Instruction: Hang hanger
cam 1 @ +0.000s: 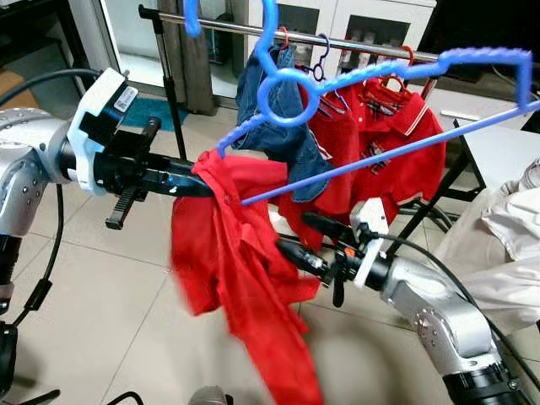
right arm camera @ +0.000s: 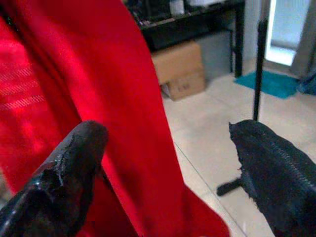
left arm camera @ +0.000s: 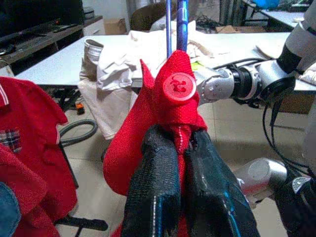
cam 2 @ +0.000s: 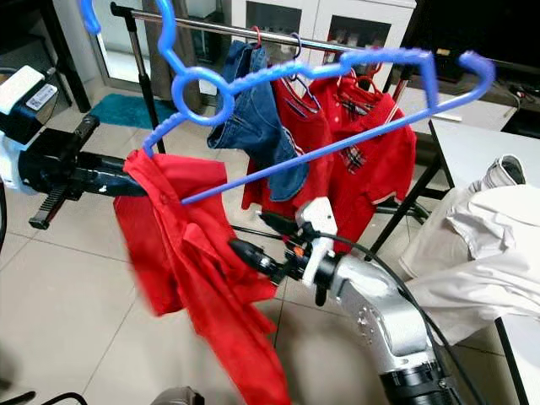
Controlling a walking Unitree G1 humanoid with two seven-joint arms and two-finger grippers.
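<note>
The blue plastic hanger (cam 1: pixel 371 93) hangs tilted in mid-air before the rail. One end is tucked inside the red shirt (cam 1: pixel 240 270). The shirt droops bunched and crooked.

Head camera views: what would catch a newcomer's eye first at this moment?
A big blue hanger tilts across the upper middle, with a red shirt draped off its lower left end and hanging toward the floor. The left gripper is shut on that shirt's fabric beside the hanger's end, while the right gripper is open by the hanging cloth. Behind, a clothes rail carries more red shirts and a denim garment.
</note>
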